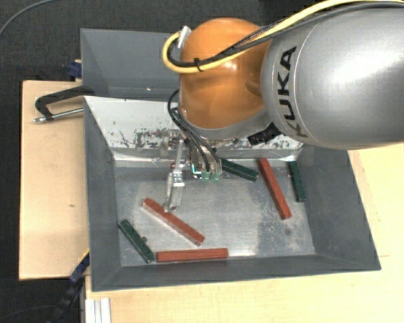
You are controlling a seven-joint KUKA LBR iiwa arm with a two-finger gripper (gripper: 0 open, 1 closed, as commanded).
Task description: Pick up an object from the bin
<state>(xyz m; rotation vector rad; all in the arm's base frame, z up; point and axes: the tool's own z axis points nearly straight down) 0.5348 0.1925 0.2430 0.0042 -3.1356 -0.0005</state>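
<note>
Red flat plastic-looking bar (174, 222), lying slantwise on the floor of the grey metal bin (99, 200) left of its middle, is the thing nearest the jaws, which hang just above its end toward the bin's back-left corner. I judge it light, stiff and not fragile, with smooth faces that could slip. The best hold is likely across its narrow width near mid-length, since a grip at the end would let it swing or tilt. Because it lies flat on the metal, the jaws would need to straddle its long edges. Whether the jaws are apart or together I cannot tell, nor whether they touch the bar, and nothing shows between them. A second red bar (192, 254) lies along the bin's near wall and a dark green bar in the near-left corner, clear of the slanted one.
</note>
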